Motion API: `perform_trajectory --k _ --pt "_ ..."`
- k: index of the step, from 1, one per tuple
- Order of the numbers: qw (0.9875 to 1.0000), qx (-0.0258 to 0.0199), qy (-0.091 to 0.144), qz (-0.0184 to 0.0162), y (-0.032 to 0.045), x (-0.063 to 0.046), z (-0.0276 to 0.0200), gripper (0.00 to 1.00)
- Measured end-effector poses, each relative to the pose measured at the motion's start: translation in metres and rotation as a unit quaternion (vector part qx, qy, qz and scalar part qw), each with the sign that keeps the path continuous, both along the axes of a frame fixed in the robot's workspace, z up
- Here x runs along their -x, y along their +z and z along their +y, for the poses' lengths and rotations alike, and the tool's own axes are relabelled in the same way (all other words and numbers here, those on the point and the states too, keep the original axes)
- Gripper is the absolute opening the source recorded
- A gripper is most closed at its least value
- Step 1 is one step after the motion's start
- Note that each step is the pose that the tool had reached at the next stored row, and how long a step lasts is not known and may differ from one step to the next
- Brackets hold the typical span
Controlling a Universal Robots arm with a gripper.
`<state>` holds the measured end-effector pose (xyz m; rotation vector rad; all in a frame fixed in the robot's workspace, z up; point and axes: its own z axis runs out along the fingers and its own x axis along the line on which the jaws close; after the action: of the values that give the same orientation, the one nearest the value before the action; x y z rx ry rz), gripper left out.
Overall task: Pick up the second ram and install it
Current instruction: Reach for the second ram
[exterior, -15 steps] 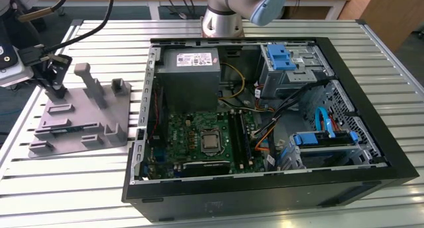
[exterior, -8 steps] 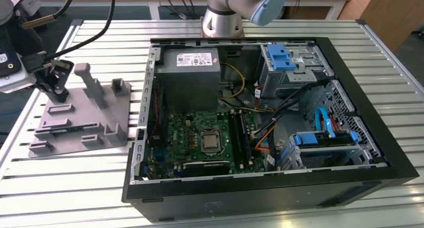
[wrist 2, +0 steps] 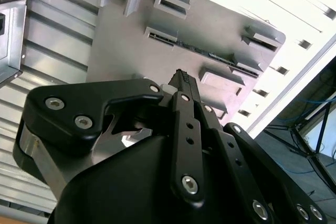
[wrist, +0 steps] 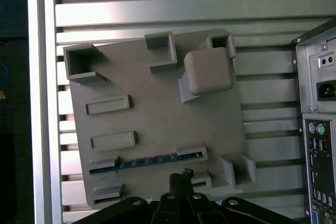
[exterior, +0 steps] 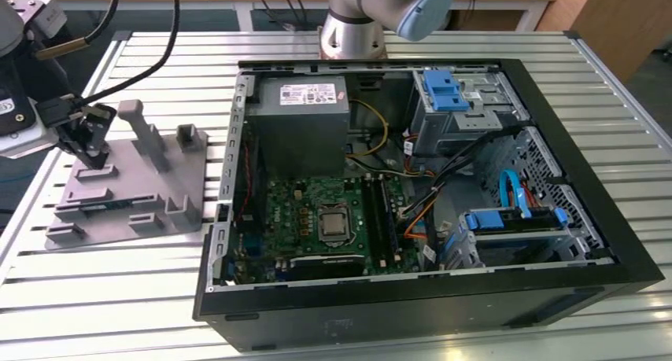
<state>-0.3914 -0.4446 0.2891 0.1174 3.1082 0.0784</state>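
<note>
The second ram is a thin blue-green stick standing on edge in a slot of the grey fixture plate. It also appears in the second wrist view as a dark strip between two brackets, and in the exterior view as a dark strip. My gripper hovers well above the stick, not touching it. Its black fingertips are pressed together with nothing between them. In the exterior view the gripper hangs over the plate's far left part. In the second wrist view the gripper's tips point at the plate.
An open computer case lies at the exterior view's right, with the motherboard and its long black memory slots exposed. Raised grey blocks stand on the plate near the gripper. The table top is ribbed metal.
</note>
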Motion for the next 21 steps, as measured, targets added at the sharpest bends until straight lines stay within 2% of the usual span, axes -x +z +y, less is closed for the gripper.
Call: perform_trajectory --k 2,5,6,7,9,12,21 --pt "1.0 0.0001 0.002 0.0062 -0.0016 0.0 0.0 0.1" --pt "0.9998 0.0014 0.01 0.0188 -0.0029 0.0 0.0 0.1" --pt "0.9997 0.0019 0.015 0.0214 -0.0034 0.0 0.0 0.1" --pt "0.9995 0.0021 0.022 0.0227 -0.0041 0.0 0.0001 0.1" --pt "0.999 0.0033 0.037 0.0249 -0.0054 0.0 0.0 0.1" --pt "0.9984 0.004 0.051 0.0251 -0.0093 0.002 -0.0001 0.1" --pt "0.9981 0.004 0.056 0.0249 -0.0258 0.011 0.0001 0.1"
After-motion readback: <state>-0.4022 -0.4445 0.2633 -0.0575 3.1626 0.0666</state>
